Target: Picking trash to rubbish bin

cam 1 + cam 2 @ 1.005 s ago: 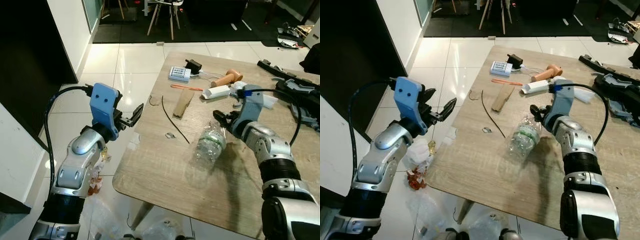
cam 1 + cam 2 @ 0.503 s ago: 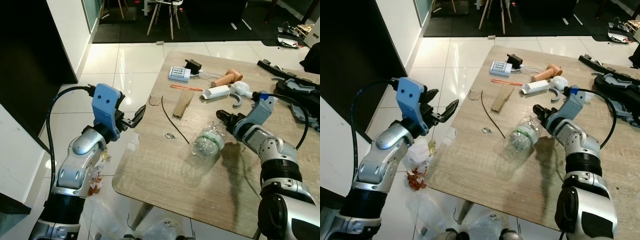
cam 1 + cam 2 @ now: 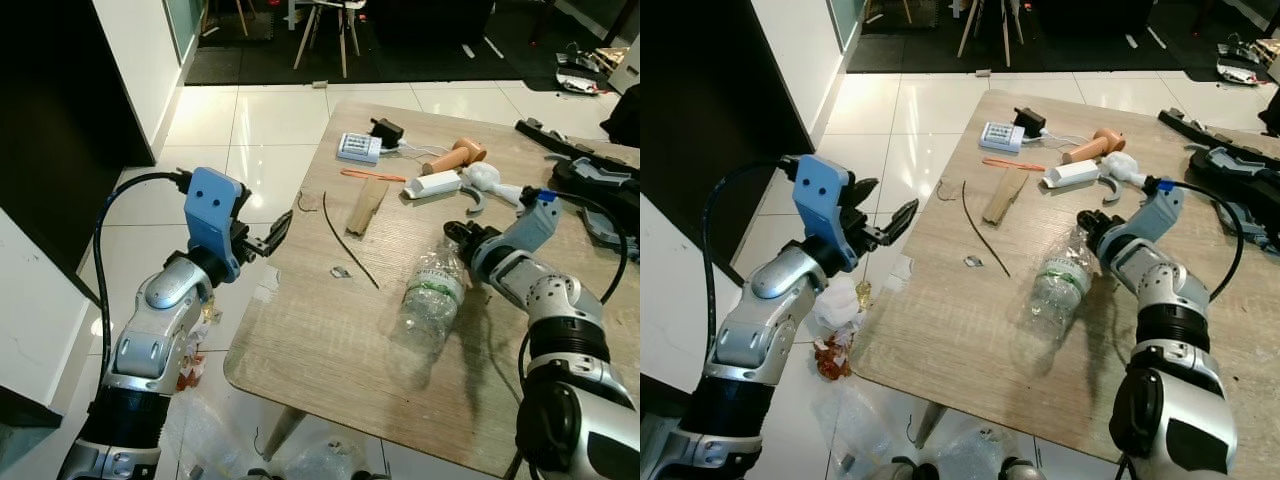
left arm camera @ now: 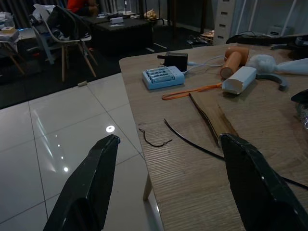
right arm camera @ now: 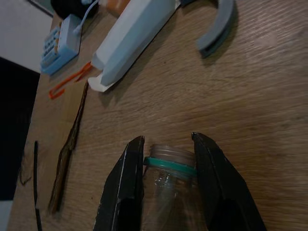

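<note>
One clear plastic bottle [image 3: 432, 295] lies on its side on the wooden table [image 3: 300, 350], and the right gripper [image 5: 166, 166] has its two black fingers pinched on the neck, one on each side, just below the green ring. The bottle's mouth points toward the far side of the table.

Over at the near-left corner, the left gripper [image 3: 270, 232] hangs in the air beside the table edge, its two fingers spread wide, nothing between them.

On the table beyond the bottle: one strip of cardboard [image 3: 366, 206], one long thin black strand [image 3: 345, 240], one orange strap [image 3: 372, 175], one blue battery case [image 3: 359, 148], one white box [image 3: 433, 184], and one small scrap [image 3: 340, 271], possibly foil.

Down on the tiled floor [image 3: 240, 130], beside the table, lies crumpled plastic [image 3: 835, 300] with something orange-red [image 3: 830, 355], too small to count.
</note>
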Robot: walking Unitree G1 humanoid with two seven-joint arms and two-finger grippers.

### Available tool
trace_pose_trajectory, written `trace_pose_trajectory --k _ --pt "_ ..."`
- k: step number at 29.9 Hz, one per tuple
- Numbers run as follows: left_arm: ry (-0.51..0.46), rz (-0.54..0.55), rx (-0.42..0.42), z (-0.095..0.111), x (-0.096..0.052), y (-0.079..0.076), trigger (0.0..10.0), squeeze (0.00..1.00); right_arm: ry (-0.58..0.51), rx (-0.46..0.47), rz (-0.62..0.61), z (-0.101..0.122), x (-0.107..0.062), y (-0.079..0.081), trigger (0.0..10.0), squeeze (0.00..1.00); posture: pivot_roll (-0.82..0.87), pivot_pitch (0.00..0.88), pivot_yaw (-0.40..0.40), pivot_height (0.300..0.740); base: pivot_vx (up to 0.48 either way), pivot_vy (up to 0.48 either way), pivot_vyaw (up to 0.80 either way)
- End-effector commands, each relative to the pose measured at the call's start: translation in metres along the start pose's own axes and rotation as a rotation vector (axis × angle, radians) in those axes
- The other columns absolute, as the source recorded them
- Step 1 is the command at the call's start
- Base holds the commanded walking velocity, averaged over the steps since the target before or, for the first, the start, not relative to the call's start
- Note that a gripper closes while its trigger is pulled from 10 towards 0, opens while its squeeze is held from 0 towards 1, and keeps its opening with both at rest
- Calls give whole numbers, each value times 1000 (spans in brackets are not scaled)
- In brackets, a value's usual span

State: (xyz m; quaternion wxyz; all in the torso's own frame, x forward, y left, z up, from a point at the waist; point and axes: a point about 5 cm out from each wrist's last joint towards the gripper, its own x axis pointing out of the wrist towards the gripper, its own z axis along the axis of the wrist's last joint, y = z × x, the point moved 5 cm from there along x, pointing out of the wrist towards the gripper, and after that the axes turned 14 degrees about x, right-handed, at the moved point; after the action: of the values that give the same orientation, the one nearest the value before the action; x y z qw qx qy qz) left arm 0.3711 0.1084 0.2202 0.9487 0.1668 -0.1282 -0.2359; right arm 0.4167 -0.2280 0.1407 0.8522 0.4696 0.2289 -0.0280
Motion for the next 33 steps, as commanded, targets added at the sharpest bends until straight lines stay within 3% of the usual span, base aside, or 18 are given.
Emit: trace_pose_trajectory --k 1,5,6,7,8,11,12,13,14,18,20,21,24,25,26,27,28,33 --pt "12 -20 10 -2 -1 -3 10000 27 59 32 -107 -19 2 -30 0 0 12 182 58 740 0 0 0" --pt "10 -18 11 -2 -1 -3 10000 27 28 23 -76 -12 2 -22 0 0 12 182 58 740 0 0 0" --pt "7 -11 12 -1 0 -1 10000 27 -39 -36 2 1 1 -3 0 0 12 173 57 740 0 0 0" --pt "-4 10 -2 2 2 3 10000 27 -141 -133 123 21 -5 29 9490 0 11 170 56 740 0 0 0" --pt "-4 10 -2 2 2 3 10000 27 -141 -133 123 21 -5 29 9490 0 11 170 56 740 0 0 0" --pt "-17 41 -15 8 5 10 10000 20 -328 -276 421 51 -32 104 10000 0 14 168 55 740 0 0 0" --pt "-17 41 -15 8 5 10 10000 20 -328 -276 421 51 -32 104 10000 0 14 168 55 740 0 0 0" --pt "-18 41 -11 9 5 12 10000 20 -328 -245 554 54 -49 134 10000 0 14 162 55 740 0 0 0" --pt "-16 39 -9 9 4 12 10000 12 -280 -180 627 51 -58 148 10000 0 12 157 55 740 0 0 0" --pt "-14 36 -8 9 3 12 10000 12 -244 -138 675 49 -64 156 10000 0 12 157 55 740 0 0 0" --pt "-20 65 -7 13 3 18 10000 0 -277 -144 778 52 -85 181 10000 0 12 151 55 740 0 0 0" --pt "-20 65 -7 13 3 18 10000 0 -277 -144 778 52 -85 181 10000 0 12 151 55 740 0 0 0" --pt "-21 190 7 16 3 36 10000 0 -569 -618 799 53 -115 209 10000 0 7 146 52 740 0 0 0" --pt "-21 190 7 16 3 36 10000 0 -569 -618 799 53 -115 209 10000 0 7 146 52 740 0 0 0" --pt "-13 225 4 16 2 41 10000 0 -631 -717 808 46 -121 217 10000 0 3 143 51 740 0 0 0" --pt "-13 225 4 16 2 41 10000 0 -631 -717 808 46 -121 217 10000 0 3 143 51 740 0 0 0" --pt "-15 272 -5 17 0 46 10000 0 -714 -851 788 34 -122 220 10000 0 -2 144 48 740 0 0 0" --pt "-9 314 -2 17 -6 49 10000 0 -773 -888 739 30 -122 209 10000 0 -2 143 44 740 0 0 0"
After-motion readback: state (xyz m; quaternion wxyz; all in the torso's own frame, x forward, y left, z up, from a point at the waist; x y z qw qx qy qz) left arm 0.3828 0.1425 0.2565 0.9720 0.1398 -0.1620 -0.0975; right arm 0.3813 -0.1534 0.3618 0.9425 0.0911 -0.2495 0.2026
